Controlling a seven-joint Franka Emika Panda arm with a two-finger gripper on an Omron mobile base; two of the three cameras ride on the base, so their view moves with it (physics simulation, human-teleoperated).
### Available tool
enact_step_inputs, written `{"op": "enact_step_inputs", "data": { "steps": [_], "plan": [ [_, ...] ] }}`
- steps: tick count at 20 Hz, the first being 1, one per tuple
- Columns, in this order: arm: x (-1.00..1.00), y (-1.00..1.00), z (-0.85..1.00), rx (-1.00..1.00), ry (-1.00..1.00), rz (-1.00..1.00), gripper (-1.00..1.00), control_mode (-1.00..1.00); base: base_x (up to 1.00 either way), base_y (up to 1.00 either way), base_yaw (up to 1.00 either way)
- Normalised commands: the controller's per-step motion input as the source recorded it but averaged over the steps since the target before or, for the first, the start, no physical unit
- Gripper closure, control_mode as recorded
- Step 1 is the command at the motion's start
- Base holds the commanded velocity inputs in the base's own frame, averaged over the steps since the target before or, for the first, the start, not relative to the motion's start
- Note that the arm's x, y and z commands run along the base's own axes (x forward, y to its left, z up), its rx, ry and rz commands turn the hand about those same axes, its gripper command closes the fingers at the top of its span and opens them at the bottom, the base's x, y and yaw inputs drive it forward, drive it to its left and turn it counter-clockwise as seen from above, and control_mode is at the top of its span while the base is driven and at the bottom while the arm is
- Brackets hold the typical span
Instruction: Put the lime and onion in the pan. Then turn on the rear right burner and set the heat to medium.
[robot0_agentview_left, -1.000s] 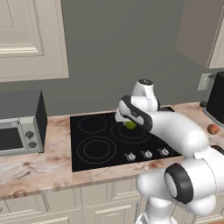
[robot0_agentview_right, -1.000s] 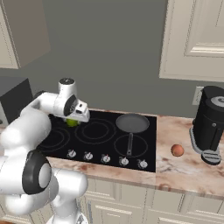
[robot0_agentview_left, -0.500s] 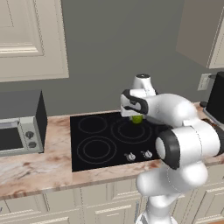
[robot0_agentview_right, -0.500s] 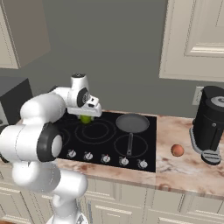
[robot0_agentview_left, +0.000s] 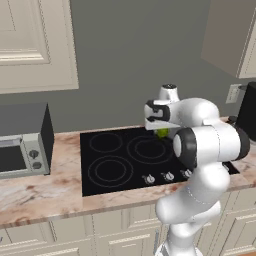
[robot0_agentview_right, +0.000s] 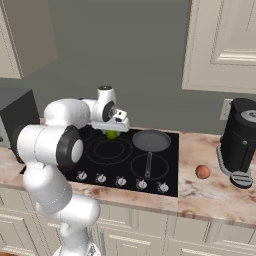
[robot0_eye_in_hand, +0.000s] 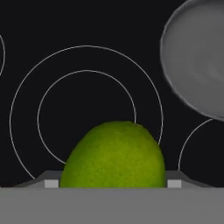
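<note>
The gripper (robot0_agentview_right: 112, 131) gripped the lime (robot0_agentview_right: 111, 133) above the stove (robot0_agentview_right: 125, 162), just left of the pan (robot0_agentview_right: 150, 141).

The white arm reaches over the black stove (robot0_agentview_right: 125, 160), and its hand (robot0_agentview_right: 112, 131) holds the lime (robot0_agentview_right: 111, 133) up above the middle ring. Just to the right sits the pan (robot0_agentview_right: 151, 141) on the back right ring — its handle points toward the front knobs. The onion (robot0_agentview_right: 202, 172) lies on the tabletop (robot0_agentview_right: 210, 192) near the right end, beside a dark coffee machine (robot0_agentview_right: 241, 142).
</note>
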Motion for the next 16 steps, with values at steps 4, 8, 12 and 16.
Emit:
{"op": "enact_step_inputs", "data": {
  "steps": [4,8,12,16],
  "plan": [
    [0.59,-0.51,-0.01,0.00,0.00,0.00,1.00,-1.00,0.00,0.00,0.00],
    [0.59,-0.59,-0.01,0.00,-0.02,0.00,1.00,-1.00,0.00,0.00,0.00],
    [0.58,-0.49,-0.01,0.00,0.00,0.00,1.00,-1.00,0.00,0.00,0.00],
    [0.49,-0.42,-0.13,0.00,0.00,0.00,1.00,-1.00,0.00,0.00,0.00]
  ]
}}
